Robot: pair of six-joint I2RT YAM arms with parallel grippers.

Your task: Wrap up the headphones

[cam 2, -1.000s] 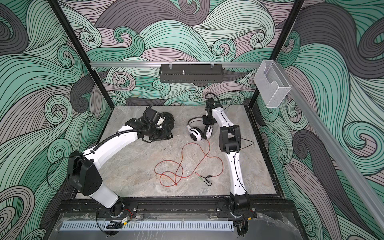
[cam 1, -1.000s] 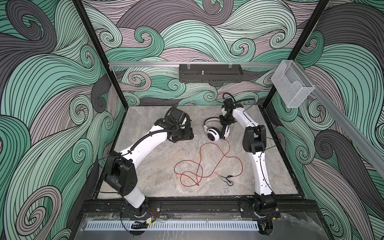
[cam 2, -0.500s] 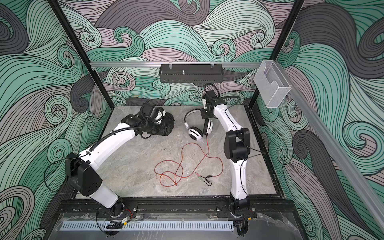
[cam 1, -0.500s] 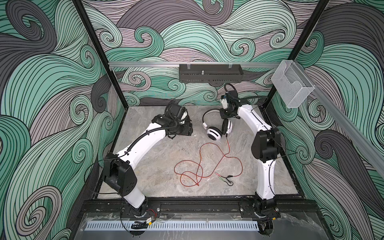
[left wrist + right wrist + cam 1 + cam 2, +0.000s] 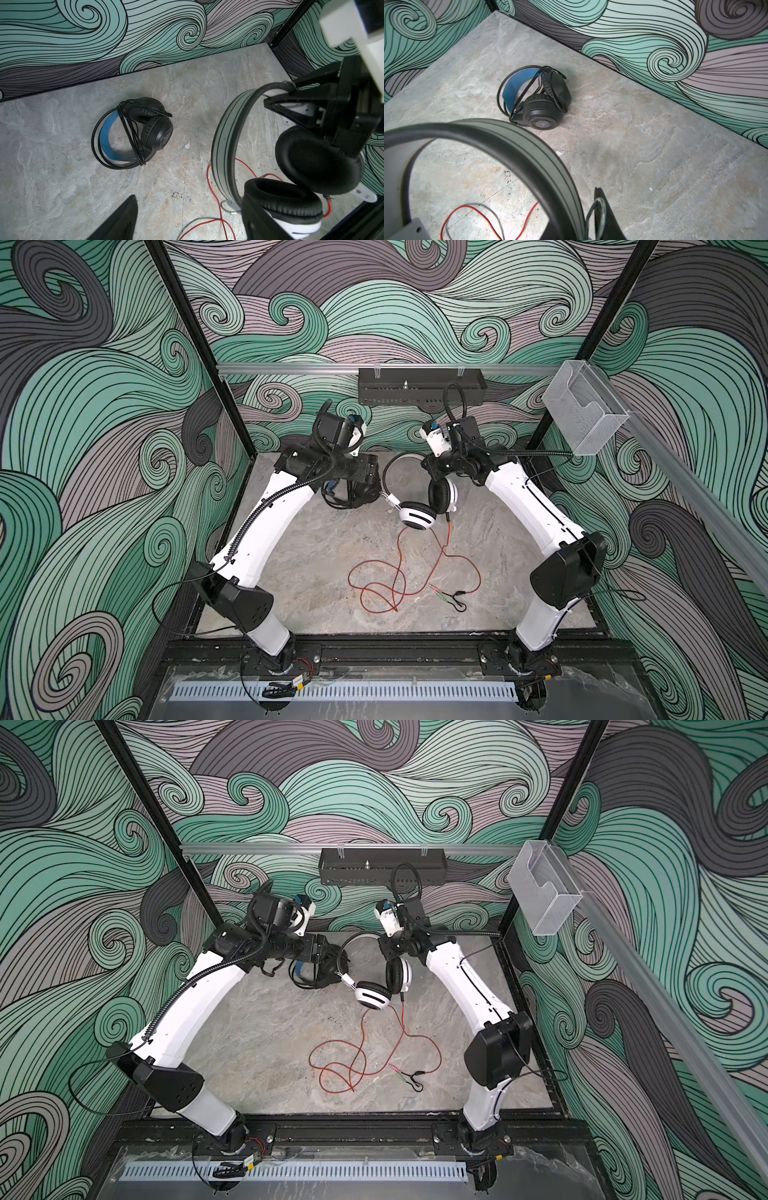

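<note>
Left tool (image 5: 365, 483) lifted off black headset (image 5: 153, 131) | right tool (image 5: 280, 92) raised white headset (image 5: 417, 516)

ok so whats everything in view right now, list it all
black headset: 1, black with blue inner band, own cord wound round it, lying on the table near the back wall
white headset: 1, white and black, held up by its band, right of the black one
red cord: 1, red, loose loops on the table, running from the white headset
rack: 1, black, on the rear rail
box: 1, clear, on the right-hand rail
table: 1, grey marble look
walls: teal and grey waves, all round
left end effector: 1, black, open, empty, raised between the headsets
right end effector: 1, black, shut on the white headset's band
</note>
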